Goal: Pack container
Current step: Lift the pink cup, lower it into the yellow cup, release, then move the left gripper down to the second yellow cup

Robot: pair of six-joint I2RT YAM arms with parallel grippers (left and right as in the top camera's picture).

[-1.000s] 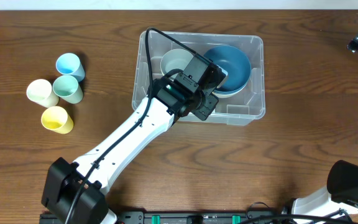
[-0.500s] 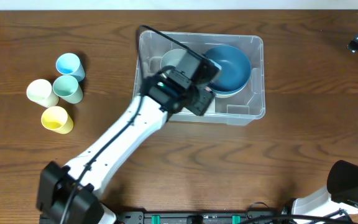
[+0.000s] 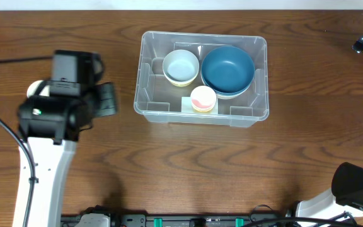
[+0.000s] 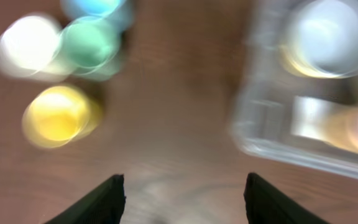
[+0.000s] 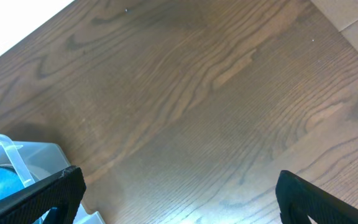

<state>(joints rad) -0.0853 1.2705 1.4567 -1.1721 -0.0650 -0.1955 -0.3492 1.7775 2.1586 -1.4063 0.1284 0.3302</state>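
My left tool (image 4: pixel 182 186) hung wide open and empty above the bench (image 4: pixel 166 124). A yellow cup (image 4: pixel 58 115) and a green cup (image 4: pixel 91 42) blurred on one side, the container (image 3: pixel 232 117) on the other. It held a white bowl (image 3: pixel 181 65), a blue bowl (image 3: pixel 227 68) and a pink cup (image 3: pixel 203 98). My right tool (image 5: pixel 179 193) gaped wide too, empty, beyond the container's corner.

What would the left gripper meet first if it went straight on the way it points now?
Probably the bare table: the left gripper aims at the gap between yellow cup and container. Blurred wrist view, so depth is unsure.
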